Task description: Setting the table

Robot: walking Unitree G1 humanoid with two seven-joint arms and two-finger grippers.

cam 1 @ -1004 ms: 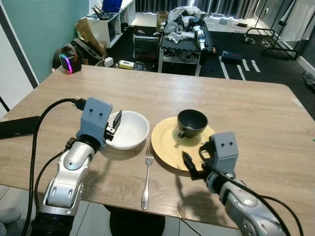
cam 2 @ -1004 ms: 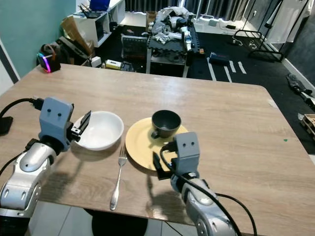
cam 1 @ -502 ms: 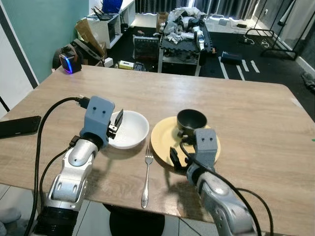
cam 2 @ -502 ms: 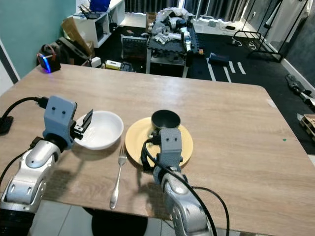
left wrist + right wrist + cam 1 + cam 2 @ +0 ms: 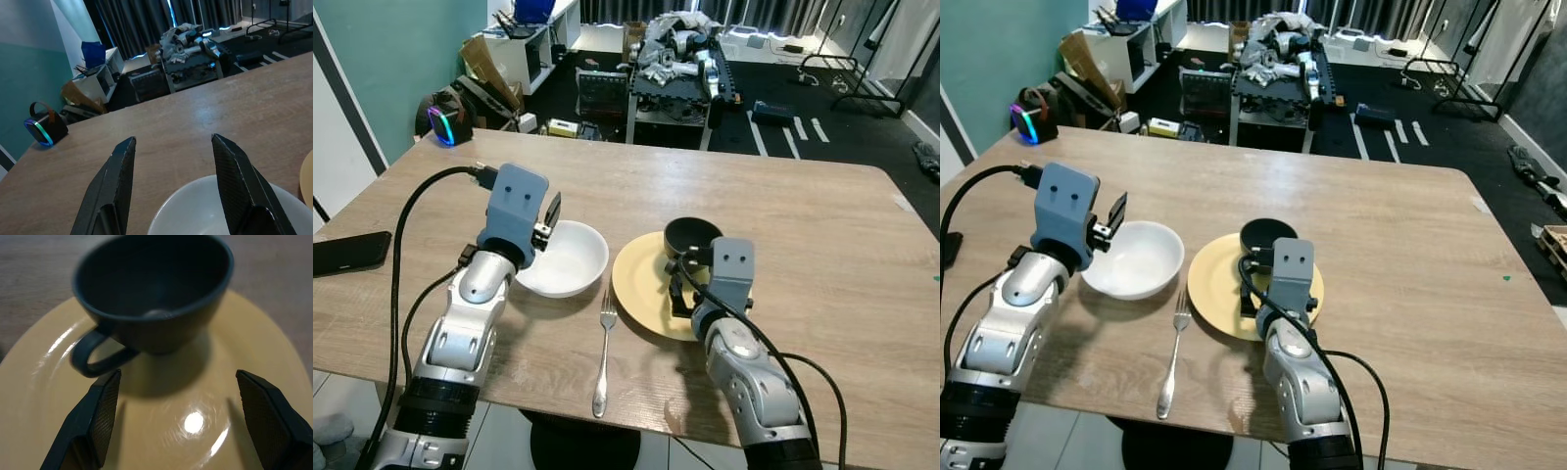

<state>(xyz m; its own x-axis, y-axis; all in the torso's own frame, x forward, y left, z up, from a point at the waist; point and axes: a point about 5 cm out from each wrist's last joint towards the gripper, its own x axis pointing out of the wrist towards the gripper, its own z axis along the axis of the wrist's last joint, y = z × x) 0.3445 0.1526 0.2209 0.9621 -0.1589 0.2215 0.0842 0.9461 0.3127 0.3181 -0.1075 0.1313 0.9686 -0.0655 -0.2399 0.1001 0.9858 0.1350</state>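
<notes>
Right fingers [image 5: 93, 421] spread, seemingly just short of dark cup [image 5: 154, 296]

Glossy yellow plate [image 5: 205, 431], dark cup [image 5: 151, 298], matt wooden table [image 5: 822, 225].

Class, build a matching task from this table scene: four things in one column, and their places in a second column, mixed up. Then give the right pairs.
Things:
1. cup
2. fork
3. bowl
4. phone

Places:
A. at the table's left edge
B. between bowl and plate, nearer the robot
C. on the yellow plate
D. in front of the left gripper

Pairs: 1-C, 2-B, 3-D, 4-A
</notes>
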